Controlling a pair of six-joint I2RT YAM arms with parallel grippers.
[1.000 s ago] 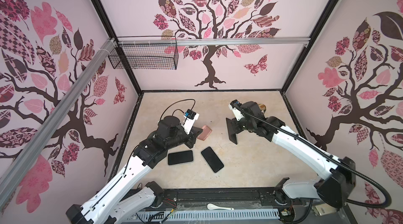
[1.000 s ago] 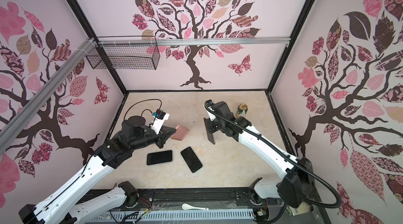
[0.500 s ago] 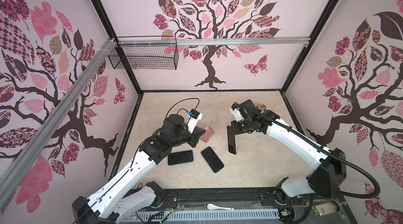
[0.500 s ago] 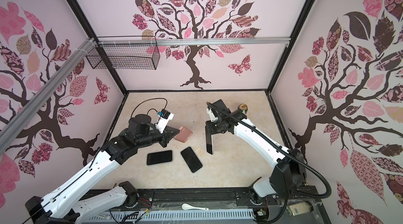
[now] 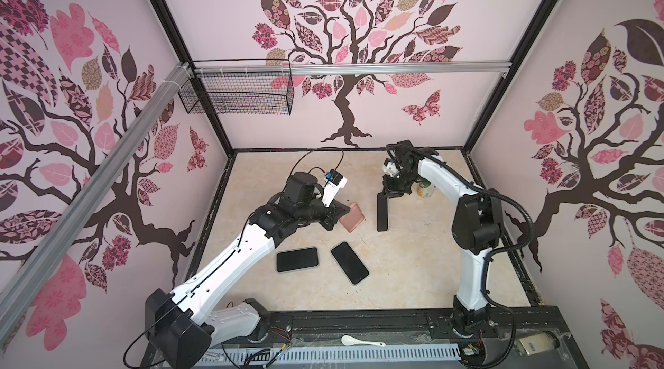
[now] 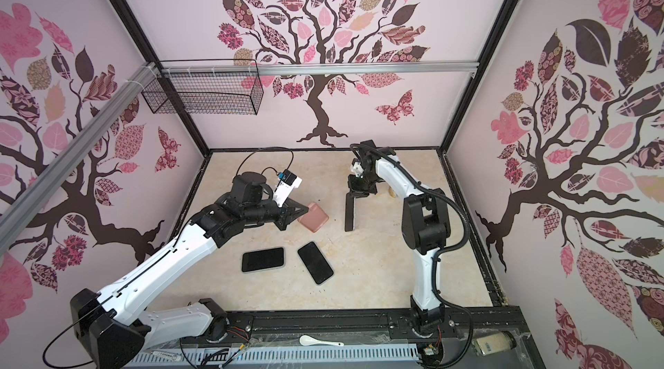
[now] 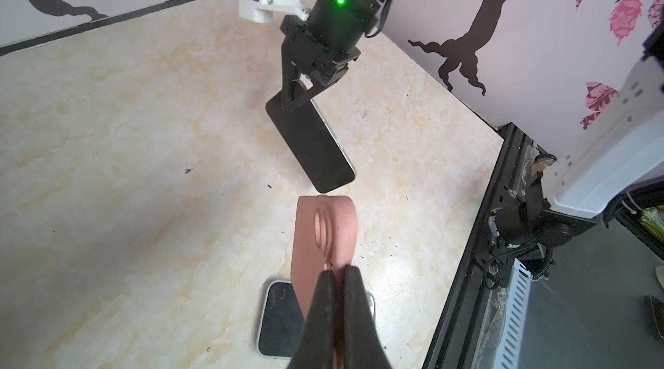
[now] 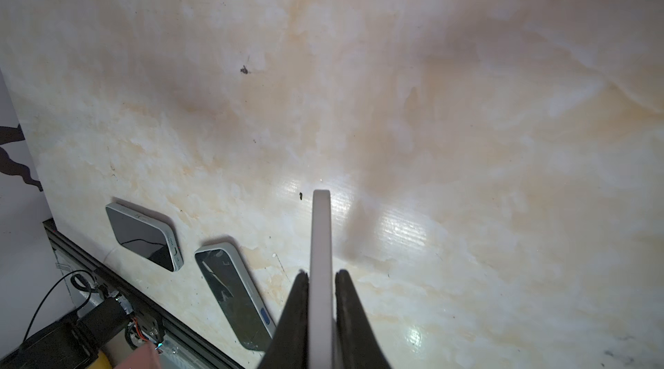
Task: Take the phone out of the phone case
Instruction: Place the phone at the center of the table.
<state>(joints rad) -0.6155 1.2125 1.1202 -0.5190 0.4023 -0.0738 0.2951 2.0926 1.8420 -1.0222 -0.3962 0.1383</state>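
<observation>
The phone (image 5: 382, 212) was black, bare, hanging on end over the mid tabletop (image 5: 413, 270), apart from its pink case (image 7: 323, 234). My right gripper (image 8: 321, 275) was clamped on its top end; my left gripper (image 7: 336, 272) pinched the empty case.

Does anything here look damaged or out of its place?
A white spoon lies on the black base frame, off the table, unrelated to the task. One lying phone shows pale streaks on its screen: cracks or reflections, I cannot tell.
</observation>
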